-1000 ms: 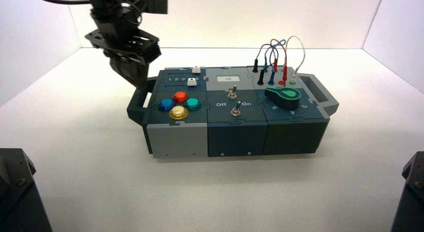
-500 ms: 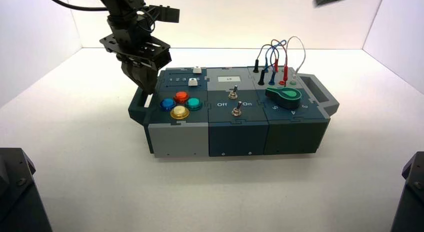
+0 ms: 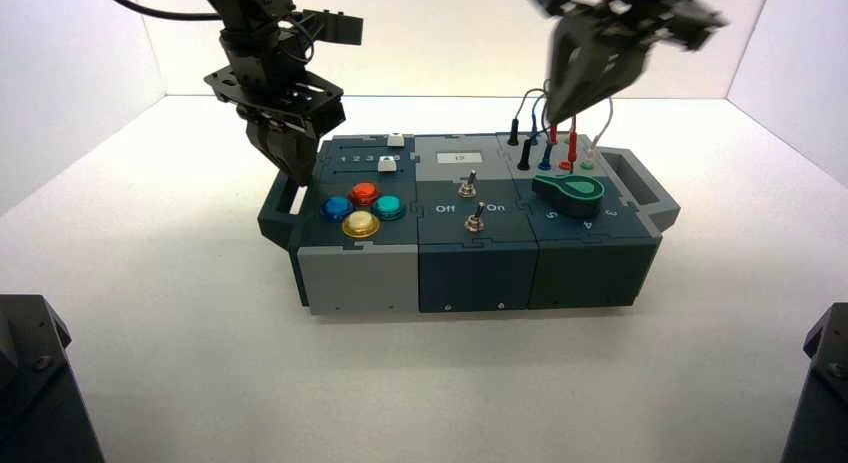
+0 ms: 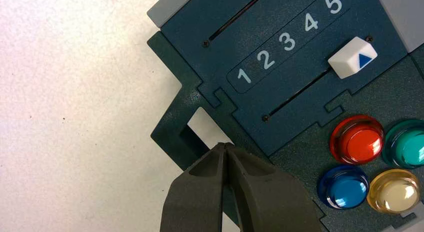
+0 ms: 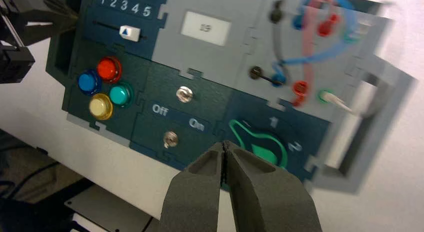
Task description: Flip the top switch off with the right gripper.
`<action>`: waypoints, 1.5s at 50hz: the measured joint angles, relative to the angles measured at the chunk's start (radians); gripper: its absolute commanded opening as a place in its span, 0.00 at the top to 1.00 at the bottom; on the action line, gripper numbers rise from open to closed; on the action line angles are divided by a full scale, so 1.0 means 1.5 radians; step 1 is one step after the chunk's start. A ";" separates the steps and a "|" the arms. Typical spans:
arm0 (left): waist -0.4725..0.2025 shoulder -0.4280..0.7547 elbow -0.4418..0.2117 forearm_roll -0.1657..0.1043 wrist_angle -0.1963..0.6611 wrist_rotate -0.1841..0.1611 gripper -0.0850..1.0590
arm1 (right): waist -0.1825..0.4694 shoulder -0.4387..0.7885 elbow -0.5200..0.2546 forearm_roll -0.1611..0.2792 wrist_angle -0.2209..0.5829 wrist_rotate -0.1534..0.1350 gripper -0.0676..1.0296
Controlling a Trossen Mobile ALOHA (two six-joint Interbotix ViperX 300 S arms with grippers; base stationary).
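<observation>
When seen from above and behind, look mid-box for the top switch (image 3: 467, 186), just beside the small white display window (image 3: 459, 158) and across the "Off On" lettering (image 5: 178, 117) from the lower switch (image 3: 474, 219). Next, to the right, find the right gripper (image 5: 224, 145) above the box, apart from the top switch, with jaws closed and partly hiding the wires (image 3: 573, 146); nearer the front, see the green knob (image 3: 569, 194). Farther out, past the four coloured buttons (image 3: 361, 210), find the left gripper (image 4: 224, 146) at the left handle (image 4: 172, 111), jaws also closed.
</observation>
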 measured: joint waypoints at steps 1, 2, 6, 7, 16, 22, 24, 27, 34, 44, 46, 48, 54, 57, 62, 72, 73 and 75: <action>0.000 0.000 0.000 -0.001 0.000 0.000 0.95 | 0.005 0.009 -0.005 0.002 0.000 0.000 0.96; 0.000 0.000 0.000 -0.001 0.000 0.000 0.95 | 0.010 0.018 -0.010 0.002 -0.001 0.001 0.96; 0.000 0.000 0.000 -0.001 0.000 0.000 0.95 | 0.026 0.058 -0.034 0.009 -0.003 0.000 0.96; -0.001 0.000 0.000 -0.001 0.000 0.000 0.95 | 0.029 0.067 -0.039 0.010 -0.003 0.000 0.96; -0.001 0.000 -0.001 0.000 0.001 0.003 0.95 | 0.035 0.136 -0.065 0.015 -0.005 0.000 0.96; -0.001 0.000 -0.001 -0.001 0.001 0.007 0.95 | 0.035 0.162 -0.065 0.016 -0.011 0.000 0.96; 0.000 0.000 -0.001 -0.001 0.001 0.008 0.95 | 0.035 0.169 -0.065 0.016 -0.016 0.000 0.96; 0.000 -0.001 -0.001 -0.001 0.001 0.008 0.95 | 0.034 0.175 -0.064 0.016 -0.021 0.000 0.96; 0.000 0.001 -0.001 -0.001 0.001 0.009 0.95 | 0.035 0.197 -0.064 0.016 -0.031 0.000 0.96; -0.001 0.001 -0.001 -0.001 0.001 0.009 0.95 | 0.035 0.211 -0.070 0.017 -0.031 0.000 0.96; 0.000 0.001 -0.002 -0.001 0.002 0.009 0.95 | 0.035 0.212 -0.072 0.017 -0.031 0.000 0.96; 0.000 0.001 -0.001 -0.001 0.001 0.009 0.95 | 0.035 0.213 -0.076 0.018 -0.031 0.000 0.96; 0.000 0.001 -0.002 -0.001 0.001 0.009 0.95 | 0.035 0.213 -0.086 0.018 -0.031 0.000 0.96; 0.000 0.001 -0.001 -0.001 0.001 0.009 0.95 | 0.035 0.213 -0.090 0.018 -0.028 0.000 0.96; 0.000 0.001 -0.002 -0.001 0.002 0.009 0.95 | 0.035 0.214 -0.096 0.019 -0.026 0.000 0.96; 0.000 0.001 -0.002 -0.001 0.002 0.010 0.95 | 0.040 0.217 -0.099 0.027 -0.022 0.000 0.96; 0.000 0.001 -0.002 -0.001 0.002 0.010 0.95 | 0.041 0.218 -0.099 0.028 -0.022 0.000 0.96; 0.000 0.001 -0.001 -0.001 0.002 0.010 0.95 | 0.045 0.220 -0.099 0.030 -0.021 0.000 0.96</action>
